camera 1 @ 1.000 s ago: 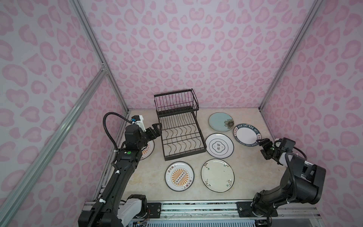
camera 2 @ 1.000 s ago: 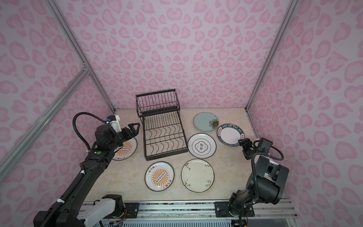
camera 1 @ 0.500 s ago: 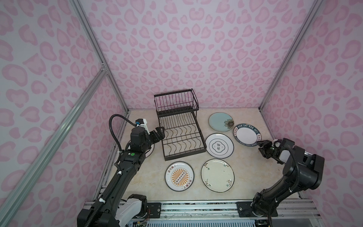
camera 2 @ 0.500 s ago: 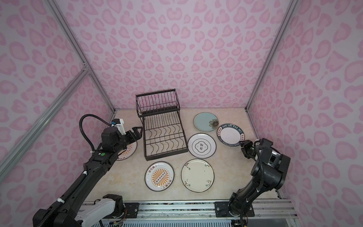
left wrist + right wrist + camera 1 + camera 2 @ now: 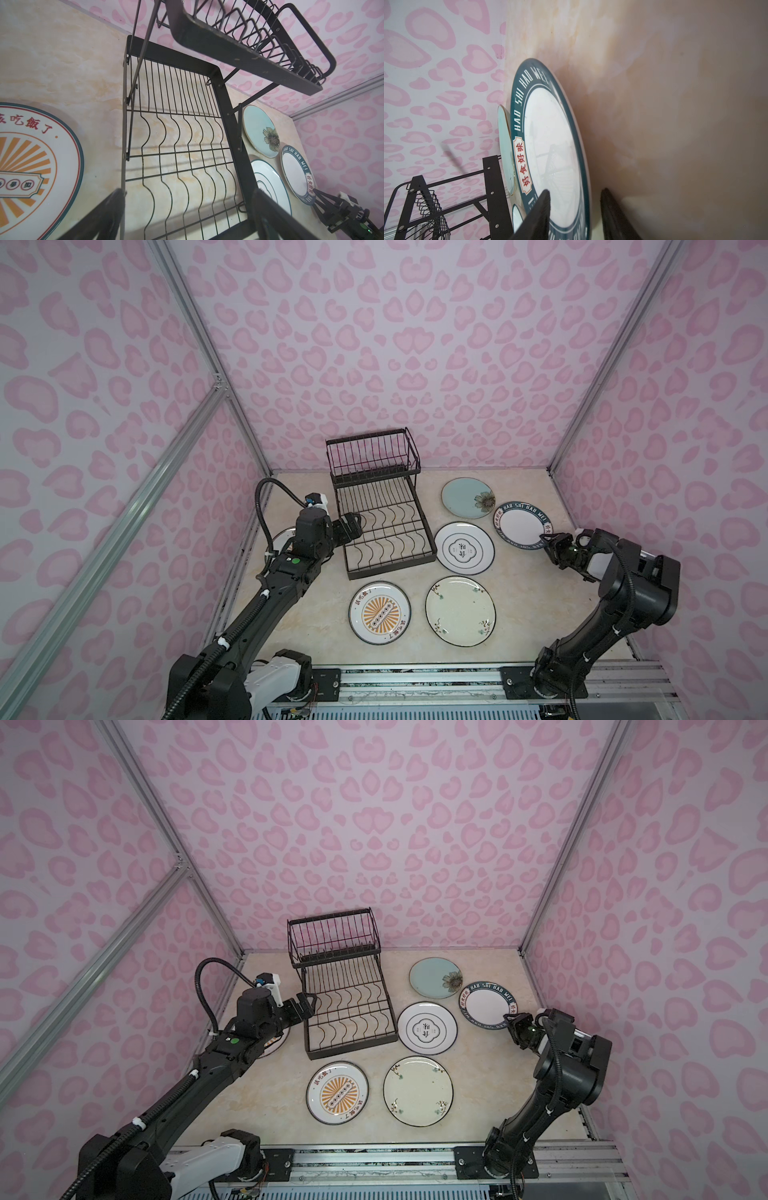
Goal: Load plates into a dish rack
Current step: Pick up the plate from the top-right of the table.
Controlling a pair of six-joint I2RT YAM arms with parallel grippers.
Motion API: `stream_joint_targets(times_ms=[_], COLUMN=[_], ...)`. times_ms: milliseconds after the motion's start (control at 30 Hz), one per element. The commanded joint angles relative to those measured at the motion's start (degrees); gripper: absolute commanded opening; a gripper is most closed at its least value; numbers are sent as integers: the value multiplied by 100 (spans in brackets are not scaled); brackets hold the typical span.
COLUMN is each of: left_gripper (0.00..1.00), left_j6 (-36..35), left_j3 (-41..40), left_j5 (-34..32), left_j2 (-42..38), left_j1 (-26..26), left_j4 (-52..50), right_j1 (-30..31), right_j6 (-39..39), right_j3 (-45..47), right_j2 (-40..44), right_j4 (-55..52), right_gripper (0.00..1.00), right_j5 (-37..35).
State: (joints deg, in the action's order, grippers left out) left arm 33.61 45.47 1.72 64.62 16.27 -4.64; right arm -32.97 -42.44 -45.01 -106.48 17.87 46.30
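R jaws half-open astride navy plate (image 5: 550,141) rim; L jaws wide.

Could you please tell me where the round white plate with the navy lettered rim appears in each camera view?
Top view: the navy lettered-rim plate lies flat, right of the black wire dish rack.
Top view: the plate is in the same place.
Left wrist: the plate is beyond the rack's far edge.
Right wrist: the plate is close up, nearly edge-on.
Shared landmark: the pale blue-green flower plate beside it, in all four.
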Motion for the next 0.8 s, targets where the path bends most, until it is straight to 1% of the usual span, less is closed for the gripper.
stream_joint_targets(times_ms=[0, 267, 633, 767], left_gripper=[98, 98, 98, 98], left_j6=[28, -12, -62, -160], left_j3=[92, 199, 188, 246], left_j5=[-153, -224, -331, -470], left_j2=[16, 69, 27, -1], left_j1=[67, 157, 201, 204], left_j4=[-4, -93, -238, -388], right_j1=[60, 122, 124, 119], right_j6=[-67, -155, -94, -4], right_j3=[3, 28, -40, -87], right_j2=[-125, -188, -262, -260], right_j4=[-164, -25, -122, -288], right_gripper=[40, 32, 30, 26], right_j5=[-227, -335, -451, -508])
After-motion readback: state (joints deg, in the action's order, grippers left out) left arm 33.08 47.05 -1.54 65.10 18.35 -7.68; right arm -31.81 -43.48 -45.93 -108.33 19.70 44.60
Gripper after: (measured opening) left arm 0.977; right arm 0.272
